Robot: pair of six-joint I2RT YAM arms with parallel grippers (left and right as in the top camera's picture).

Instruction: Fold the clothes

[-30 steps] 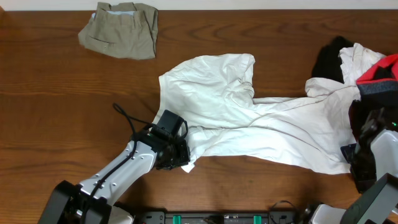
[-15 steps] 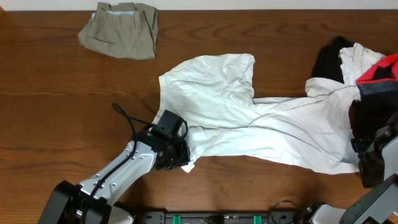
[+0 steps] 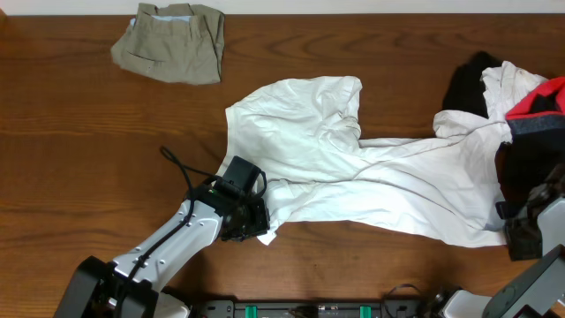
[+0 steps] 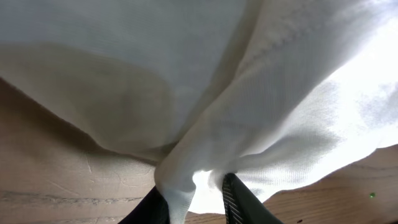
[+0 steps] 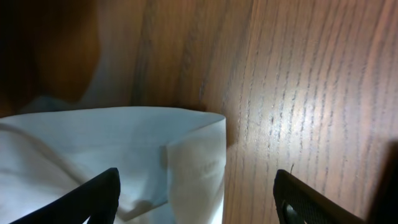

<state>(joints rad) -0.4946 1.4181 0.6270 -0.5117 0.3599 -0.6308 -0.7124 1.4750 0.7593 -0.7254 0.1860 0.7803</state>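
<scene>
The clothes lie spread over the table. A large white top [image 3: 335, 159] stretches across the middle, crumpled and twisted toward the right. My left gripper [image 3: 253, 224] is shut on its lower left corner. In the left wrist view a fold of the white fabric [image 4: 186, 93] sits pinched in the left gripper [image 4: 196, 202]. My right gripper [image 3: 521, 231] is low at the top's right hem. In the right wrist view the right gripper [image 5: 196, 199] is open, its jaws wide apart on either side of the hem corner [image 5: 193, 155].
A khaki piece [image 3: 172, 40] lies folded at the back left. Black [image 3: 466, 84], white [image 3: 512, 81] and red [image 3: 546, 95] pieces are heaped at the right edge. Bare wooden table [image 3: 71, 159] extends to the left.
My right gripper has moved slightly toward the table's back along the white top's right hem, and its jaws stand a little narrower. The left gripper has kept its hold and place.
</scene>
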